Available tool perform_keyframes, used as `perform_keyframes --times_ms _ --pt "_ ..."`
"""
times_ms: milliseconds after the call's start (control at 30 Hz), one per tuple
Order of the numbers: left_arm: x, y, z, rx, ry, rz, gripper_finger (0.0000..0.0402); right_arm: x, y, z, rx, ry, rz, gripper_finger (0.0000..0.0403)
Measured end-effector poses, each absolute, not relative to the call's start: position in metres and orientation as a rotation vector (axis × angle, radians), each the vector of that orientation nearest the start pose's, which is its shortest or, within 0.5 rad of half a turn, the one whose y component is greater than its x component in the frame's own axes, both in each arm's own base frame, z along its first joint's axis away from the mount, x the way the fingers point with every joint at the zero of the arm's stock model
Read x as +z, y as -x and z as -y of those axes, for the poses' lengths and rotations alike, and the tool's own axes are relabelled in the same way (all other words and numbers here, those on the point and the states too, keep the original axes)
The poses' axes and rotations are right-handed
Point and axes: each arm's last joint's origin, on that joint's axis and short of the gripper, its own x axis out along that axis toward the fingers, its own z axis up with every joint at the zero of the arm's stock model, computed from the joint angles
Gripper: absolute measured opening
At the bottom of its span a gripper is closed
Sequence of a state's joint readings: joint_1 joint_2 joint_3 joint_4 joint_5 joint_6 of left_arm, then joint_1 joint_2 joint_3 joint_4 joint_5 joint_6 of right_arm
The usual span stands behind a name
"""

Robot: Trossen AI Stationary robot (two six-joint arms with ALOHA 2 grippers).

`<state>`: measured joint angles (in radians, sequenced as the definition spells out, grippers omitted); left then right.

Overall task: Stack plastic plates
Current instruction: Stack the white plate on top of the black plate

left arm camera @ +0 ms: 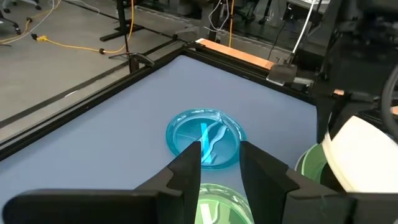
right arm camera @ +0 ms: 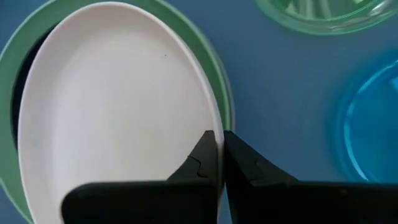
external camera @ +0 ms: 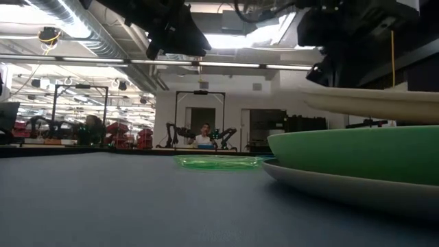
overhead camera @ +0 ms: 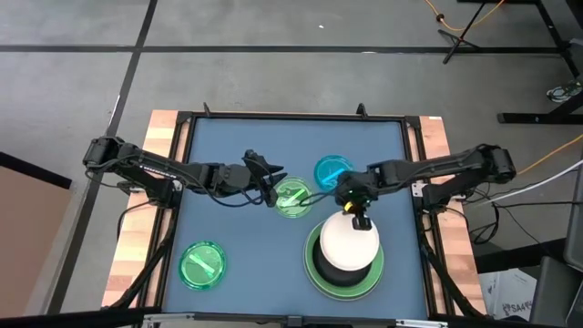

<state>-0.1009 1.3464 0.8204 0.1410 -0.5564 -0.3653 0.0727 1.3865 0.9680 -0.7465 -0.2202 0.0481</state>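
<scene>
Blue tabletop (overhead camera: pixel 237 273), high view: the right hand (overhead camera: pixel 357 219) holds the medium white round plastic plate (overhead camera: pixel 348 242) by its far rim, over the medium black plate (overhead camera: pixel 330 271) nested in the large light green plate (overhead camera: pixel 364 284) at the near right. The left hand (overhead camera: pixel 271 179) hangs over a small translucent green plate (overhead camera: pixel 292 198) at centre; a small translucent blue plate (overhead camera: pixel 332 171) lies just beyond it, and a second small green plate (overhead camera: pixel 202 264) sits at the near left.

Low view: the white plate (external camera: pixel 374 103) hangs clear above the light green plate (external camera: pixel 357 154), which rests in the large grey plate (external camera: pixel 343 186). Risk, as judged: released from this height or off-centre, the plate could land askew or slide off the stack.

Left wrist view: the left hand (left arm camera: pixel 219 163) has its fingers (left arm camera: pixel 186 171) apart and holds nothing.

Right wrist view: the right hand (right arm camera: pixel 219 155) is clamped on the thin white rim (right arm camera: pixel 211 124). So narrow an edge hold could let the plate tilt or slip.
</scene>
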Motion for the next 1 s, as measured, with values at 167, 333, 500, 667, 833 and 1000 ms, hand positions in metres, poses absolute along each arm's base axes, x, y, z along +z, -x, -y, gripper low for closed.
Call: perform_keyframes --times_ms 167,333,500,667,833,1000 --pt "0.255 -0.289 0.014 0.51 0.229 -0.28 0.0103 0.224 -0.264 -0.027 0.282 -0.157 -1.168 0.0" --pt "0.255 -0.289 0.014 0.51 0.229 -0.28 0.0103 0.224 -0.267 -0.028 0.314 -0.172 -1.138 0.0" --pt "0.255 -0.289 0.014 0.51 0.229 -0.28 0.0103 0.224 -0.266 -0.04 0.352 -0.147 -1.14 0.0" --pt "0.255 -0.289 0.014 0.51 0.229 -0.28 0.0103 0.224 -0.266 -0.06 0.383 -0.085 -1.125 0.0001" --pt "0.255 -0.289 0.014 0.51 0.229 -0.28 0.0103 0.221 -0.266 -0.072 0.402 -0.049 -1.118 0.0001" --pt "0.255 -0.289 0.014 0.51 0.229 -0.279 0.0103 0.217 -0.269 -0.074 0.387 -0.033 -1.123 0.0001"
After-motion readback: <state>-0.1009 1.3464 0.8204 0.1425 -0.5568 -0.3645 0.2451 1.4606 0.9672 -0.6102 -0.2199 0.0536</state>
